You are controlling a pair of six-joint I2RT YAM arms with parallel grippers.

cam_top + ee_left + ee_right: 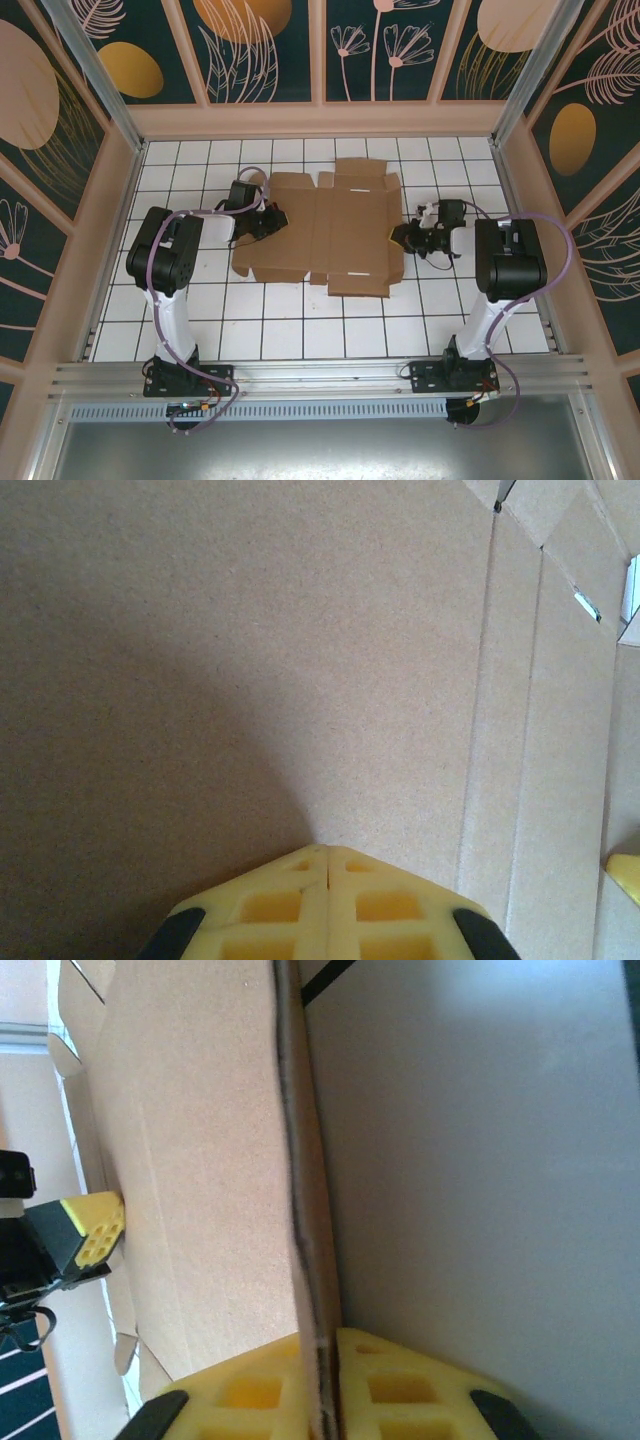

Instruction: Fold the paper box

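Right claw (322, 1350) clenched on the right edge of the paper box (320, 228), left claw (328, 858) closed empty over its left panel
Box lies opened flat on the white gridded tiled table (300, 320) between both claws. Likely trouble: the whole sheet may skid over the smooth-looking tiles if a lift outruns the left claw's hold-down, whose contact I cannot confirm; the thin pinched edge may slip out, buckle off its crease or tear. Cardboard is matte, fibrous brown, die-cut with scored creases, notched flaps and small slots; fingertips (250, 1392) are yellow, wedge-shaped, cored with square pockets
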